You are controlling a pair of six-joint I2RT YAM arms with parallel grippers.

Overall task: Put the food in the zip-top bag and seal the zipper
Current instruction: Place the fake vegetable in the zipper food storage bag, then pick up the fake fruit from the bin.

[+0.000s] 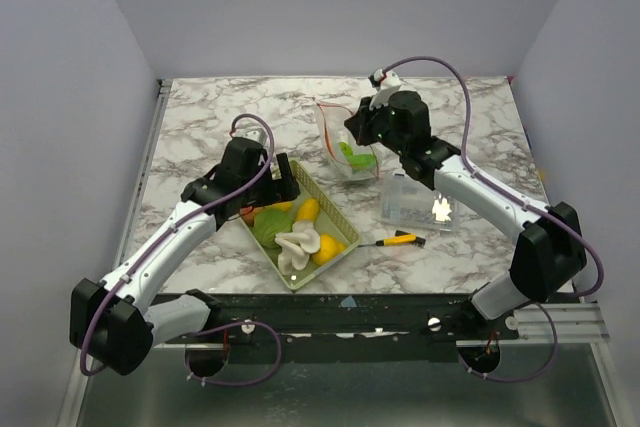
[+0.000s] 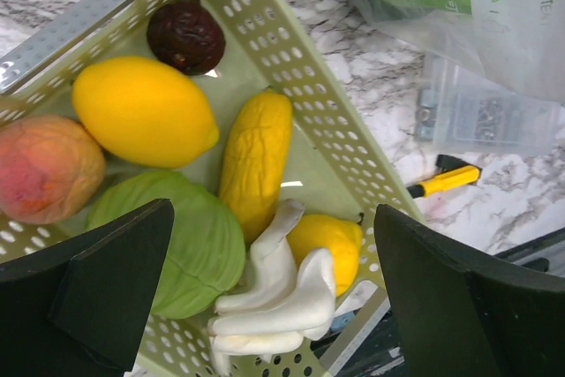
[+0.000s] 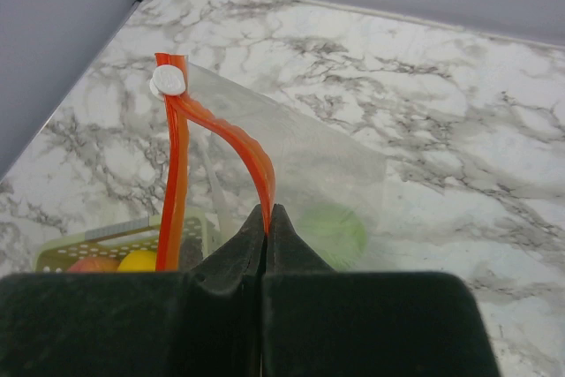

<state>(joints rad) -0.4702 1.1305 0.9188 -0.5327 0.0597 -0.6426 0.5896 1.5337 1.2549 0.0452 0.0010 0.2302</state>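
The clear zip-top bag (image 1: pixel 350 152) stands open at the table's middle back with a green food piece (image 1: pixel 353 155) inside. My right gripper (image 3: pixel 267 211) is shut on its red-orange zipper strip (image 3: pixel 256 169) and holds that side of the mouth up. My left gripper (image 2: pixel 274 289) is open above the pale green basket (image 2: pixel 331 125). In the basket lie a lemon (image 2: pixel 141 110), a yellow ridged fruit (image 2: pixel 256 156), a peach (image 2: pixel 44 167), a dark purple fruit (image 2: pixel 185 35), a green cabbage (image 2: pixel 190 240), a white piece (image 2: pixel 278 293) and a small yellow fruit (image 2: pixel 335 245).
A rigid clear plastic box (image 1: pixel 415 205) sits right of the bag. A yellow-and-black screwdriver (image 1: pixel 400 240) lies in front of it. The basket (image 1: pixel 340 219) stands diagonally at the left of centre, near the front edge.
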